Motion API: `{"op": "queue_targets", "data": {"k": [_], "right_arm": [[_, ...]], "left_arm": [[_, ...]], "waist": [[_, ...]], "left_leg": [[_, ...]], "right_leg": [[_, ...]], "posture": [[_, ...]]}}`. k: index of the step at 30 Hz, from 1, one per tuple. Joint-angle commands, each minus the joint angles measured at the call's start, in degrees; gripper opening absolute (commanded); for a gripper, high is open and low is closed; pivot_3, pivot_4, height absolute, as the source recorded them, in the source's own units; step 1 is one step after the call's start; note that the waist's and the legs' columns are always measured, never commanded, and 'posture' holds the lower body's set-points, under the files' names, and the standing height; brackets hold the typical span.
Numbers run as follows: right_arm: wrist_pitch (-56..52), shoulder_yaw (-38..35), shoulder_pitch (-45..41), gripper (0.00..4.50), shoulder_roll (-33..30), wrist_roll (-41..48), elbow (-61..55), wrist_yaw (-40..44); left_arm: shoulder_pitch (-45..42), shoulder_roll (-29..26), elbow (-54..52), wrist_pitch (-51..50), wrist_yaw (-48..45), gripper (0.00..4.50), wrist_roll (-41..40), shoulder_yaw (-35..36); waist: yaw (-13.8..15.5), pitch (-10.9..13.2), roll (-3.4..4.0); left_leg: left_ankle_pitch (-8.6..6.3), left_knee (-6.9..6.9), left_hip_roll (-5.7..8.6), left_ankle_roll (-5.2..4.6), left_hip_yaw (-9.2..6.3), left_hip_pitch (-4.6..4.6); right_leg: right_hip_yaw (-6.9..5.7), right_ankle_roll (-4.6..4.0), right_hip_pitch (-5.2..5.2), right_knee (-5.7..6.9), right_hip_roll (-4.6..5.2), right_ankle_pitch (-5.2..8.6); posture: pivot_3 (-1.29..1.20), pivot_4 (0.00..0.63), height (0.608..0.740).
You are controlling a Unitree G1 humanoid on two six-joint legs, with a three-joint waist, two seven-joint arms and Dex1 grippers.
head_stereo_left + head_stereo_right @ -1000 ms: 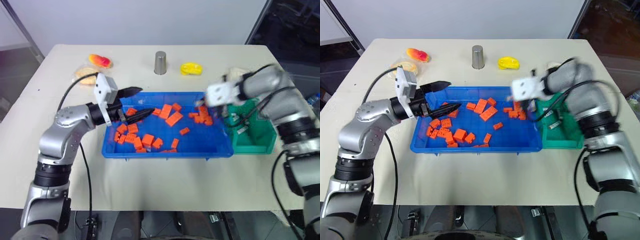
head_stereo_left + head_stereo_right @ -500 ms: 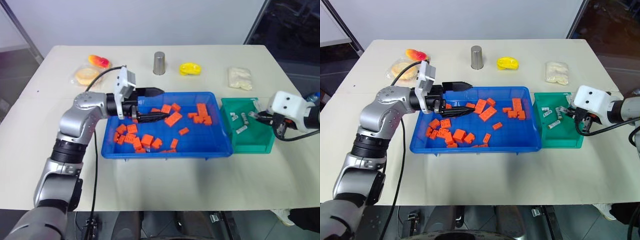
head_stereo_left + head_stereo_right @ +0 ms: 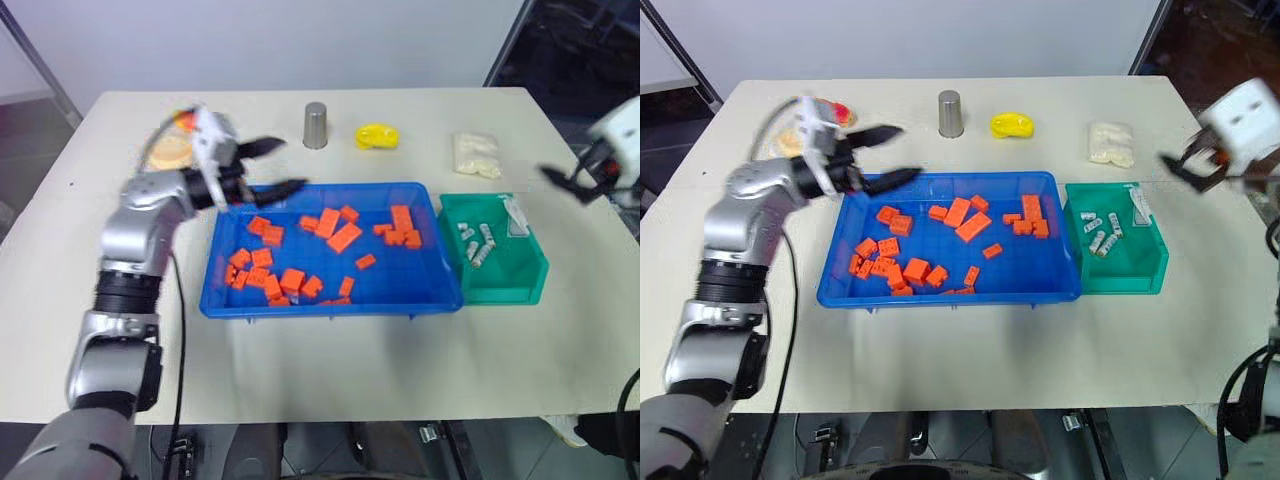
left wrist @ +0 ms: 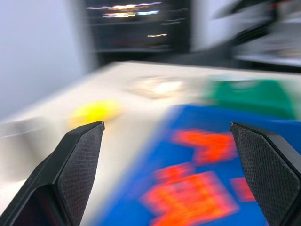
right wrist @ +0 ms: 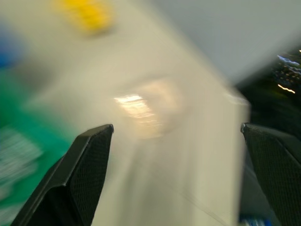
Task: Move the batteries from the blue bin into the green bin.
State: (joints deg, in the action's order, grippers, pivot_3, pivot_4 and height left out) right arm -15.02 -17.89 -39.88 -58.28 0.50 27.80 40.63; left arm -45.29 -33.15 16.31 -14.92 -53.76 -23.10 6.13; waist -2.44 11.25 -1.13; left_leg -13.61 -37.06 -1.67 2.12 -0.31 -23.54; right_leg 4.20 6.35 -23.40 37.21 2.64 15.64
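Note:
The blue bin [image 3: 330, 305] lies mid-table and holds several orange blocks [image 3: 330, 225]. Right of it stands the green bin [image 3: 497, 285], with several small silver batteries [image 3: 476, 240] lying inside. My left gripper [image 3: 292, 165] hovers open above the blue bin's far left corner, empty; its fingers [image 4: 75, 155] stand wide apart in the left wrist view. My right gripper [image 3: 562, 185] hangs open and empty in the air, right of the green bin near the table's right edge. Its fingers [image 5: 80, 174] are spread over blurred table in the right wrist view.
At the back of the table stand a metal cup [image 3: 316, 125], a yellow item [image 3: 377, 136] and a white packet [image 3: 476, 155]. A round tan item [image 3: 168, 152] lies at the far left, partly behind my left arm.
My right gripper swung from the blue bin's right end over the green bin, opened, and moved off to the right. My left gripper moved back toward the bin's far left corner.

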Motion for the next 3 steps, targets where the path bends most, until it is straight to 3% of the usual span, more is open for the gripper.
{"op": "queue_targets", "data": {"k": [1,3], "right_arm": [[7.07,-3.82,-2.36,4.46,-1.13,1.26,11.92,-6.44],[11.42,-4.54,-2.36,4.46,-1.20,0.69,18.97,-11.04]], "left_arm": [[2.04,-4.63,0.13,2.51,6.82,4.50,1.84,7.60],[5.76,-6.79,-0.92,2.96,10.93,4.50,3.21,11.02]], "waist": [[-0.05,-0.01,0.02],[-0.05,-0.03,0.05]], "left_leg": [[-0.05,0.03,-0.01,-0.09,0.00,0.01],[-0.13,0.05,-0.01,-0.22,0.03,0.02]], "right_leg": [[-0.01,-0.02,0.00,0.00,-0.01,0.01],[0.00,-0.02,0.00,-0.02,0.00,0.01]], "posture": [[0.00,0.150,0.740],[0.00,0.150,0.740]]}}
